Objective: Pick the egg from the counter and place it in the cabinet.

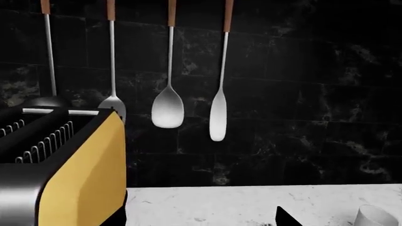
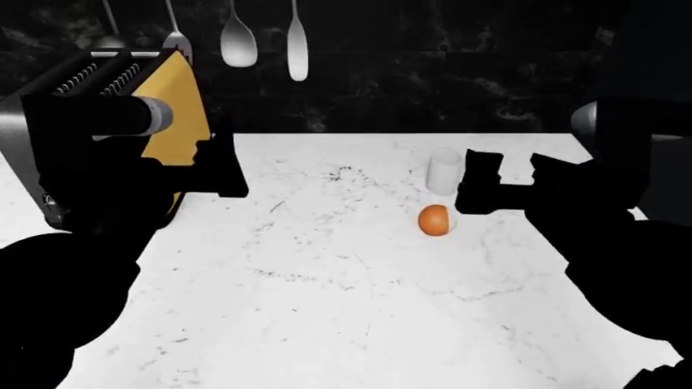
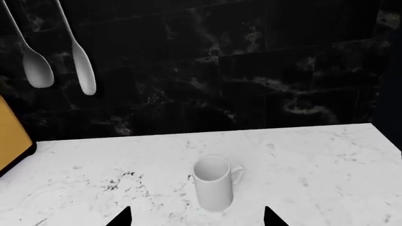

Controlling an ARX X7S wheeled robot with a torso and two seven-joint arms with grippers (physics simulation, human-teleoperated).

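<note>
The orange-brown egg point(image 2: 435, 220) lies on the white marble counter point(image 2: 324, 284), just in front of a white cup point(image 2: 445, 170). My right gripper point(image 2: 510, 168) is open and empty, a little right of the egg and above the counter. In the right wrist view its fingertips point(image 3: 124, 217) stand wide apart with the cup point(image 3: 213, 182) ahead between them. The egg does not show there. My left gripper point(image 2: 211, 162) is open and empty beside the toaster, far left of the egg. No cabinet is in view.
A yellow and black toaster point(image 2: 130, 121) stands at the counter's back left and fills the left wrist view's side point(image 1: 69, 160). Spoons and ladles point(image 2: 238, 40) hang on the black tiled wall behind. The cup also shows in the left wrist view point(image 1: 377, 217).
</note>
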